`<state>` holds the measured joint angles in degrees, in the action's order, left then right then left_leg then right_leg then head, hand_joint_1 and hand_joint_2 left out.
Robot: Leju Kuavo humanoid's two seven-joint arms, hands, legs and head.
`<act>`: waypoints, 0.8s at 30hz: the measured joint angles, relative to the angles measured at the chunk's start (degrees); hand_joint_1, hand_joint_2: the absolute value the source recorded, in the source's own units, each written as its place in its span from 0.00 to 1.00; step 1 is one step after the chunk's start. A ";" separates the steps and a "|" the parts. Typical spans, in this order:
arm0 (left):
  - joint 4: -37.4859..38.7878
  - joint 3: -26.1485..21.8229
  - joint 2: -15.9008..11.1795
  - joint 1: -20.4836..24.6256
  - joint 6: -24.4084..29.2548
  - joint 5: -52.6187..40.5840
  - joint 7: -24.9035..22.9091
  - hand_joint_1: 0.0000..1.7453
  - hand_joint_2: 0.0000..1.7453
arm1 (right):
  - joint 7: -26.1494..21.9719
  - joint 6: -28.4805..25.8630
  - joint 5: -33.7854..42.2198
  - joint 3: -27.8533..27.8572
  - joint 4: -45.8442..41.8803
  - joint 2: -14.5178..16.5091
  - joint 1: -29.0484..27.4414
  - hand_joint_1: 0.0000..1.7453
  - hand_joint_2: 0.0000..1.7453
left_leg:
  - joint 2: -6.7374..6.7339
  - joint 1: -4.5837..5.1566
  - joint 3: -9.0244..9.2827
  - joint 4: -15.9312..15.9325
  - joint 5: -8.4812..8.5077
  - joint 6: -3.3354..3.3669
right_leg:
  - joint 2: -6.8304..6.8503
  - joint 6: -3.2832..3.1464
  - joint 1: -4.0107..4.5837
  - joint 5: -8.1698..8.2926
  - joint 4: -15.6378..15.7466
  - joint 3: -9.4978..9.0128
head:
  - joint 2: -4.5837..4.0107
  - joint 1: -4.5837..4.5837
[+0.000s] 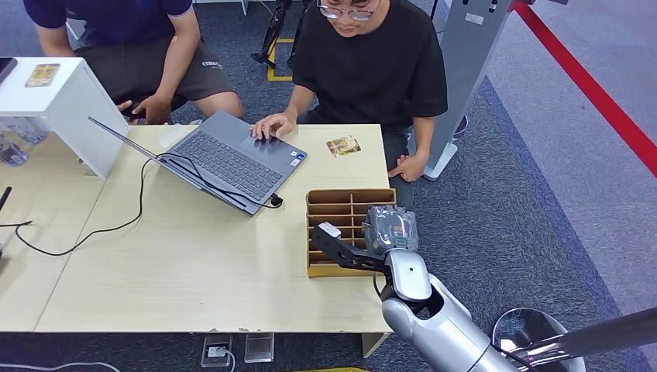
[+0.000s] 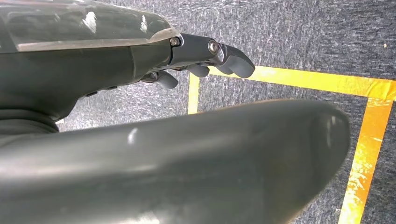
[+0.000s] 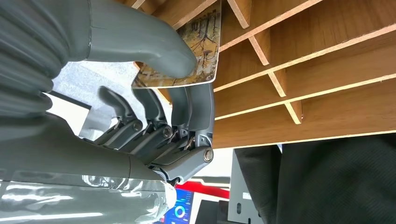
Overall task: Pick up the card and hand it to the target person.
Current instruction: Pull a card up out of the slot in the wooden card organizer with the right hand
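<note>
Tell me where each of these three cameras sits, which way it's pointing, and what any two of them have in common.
Head view: high on the body, looking forward and down at the table, laptop, wooden divider box and two seated people; the right arm shows.
Left wrist view: behind the left robot hand, facing grey carpet with yellow tape.
Right wrist view: behind the right robot hand, which pinches a card at the box's compartments.
Shared: head and right wrist views both show the right robot hand at the divider box.

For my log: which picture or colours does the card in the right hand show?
The card shows bare brown trees on pale yellowish ground, best seen in the right wrist view.
</note>
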<state>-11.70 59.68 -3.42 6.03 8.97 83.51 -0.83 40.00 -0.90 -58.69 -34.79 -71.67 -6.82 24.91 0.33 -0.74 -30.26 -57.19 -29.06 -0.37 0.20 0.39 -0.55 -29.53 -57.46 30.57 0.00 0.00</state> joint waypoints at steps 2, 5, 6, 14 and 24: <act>0.04 -0.27 -0.04 -0.01 0.06 0.12 0.40 0.00 0.00 | 0.00 -0.29 0.37 -0.39 -0.21 -0.26 0.14 1.00 1.00 | 0.00 0.00 0.00 -0.01 0.00 0.00 | 0.00 0.00 0.00 0.00 -0.01 0.00 | 0.00 0.00; 0.08 -0.91 -0.06 -0.06 0.22 0.54 0.66 0.00 0.00 | 0.00 -0.73 0.95 -1.02 -0.66 -0.61 0.40 1.00 1.00 | -0.01 0.00 -0.01 0.00 0.05 -0.02 | -0.01 -0.03 0.00 0.04 -0.01 0.02 | 0.00 0.00; 0.07 -0.98 -0.07 -0.07 0.18 0.60 0.68 0.00 0.00 | 0.00 -0.91 1.05 -1.16 -0.80 -0.67 0.49 1.00 1.00 | -0.01 0.00 -0.01 0.00 0.06 -0.03 | -0.01 -0.03 0.00 0.05 -0.01 0.02 | 0.00 0.00; 0.08 -1.17 0.04 -0.10 0.01 0.76 0.57 0.00 0.00 | 0.00 -1.97 1.54 -2.38 -3.42 -1.69 1.91 1.00 1.00 | -0.06 0.02 -0.06 -0.02 0.08 -0.04 | -0.05 -0.03 -0.02 0.07 -0.03 0.09 | 0.00 0.00; 0.16 -0.78 0.13 -0.02 -0.06 0.56 0.72 0.00 0.00 | 0.00 -0.15 2.21 -2.26 -10.69 -2.90 8.59 1.00 1.00 | -0.10 0.04 -0.19 -0.12 0.07 -0.03 | -0.10 -0.02 -0.04 0.07 -0.16 0.24 | 0.00 0.00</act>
<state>-11.54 58.90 -3.29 6.01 8.91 84.07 -0.11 40.00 -1.05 -56.49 -37.04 -82.36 -9.72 33.50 0.23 -0.70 -30.45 -57.31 -28.99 -0.40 0.09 0.37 -0.59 -29.46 -57.62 30.81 0.00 0.00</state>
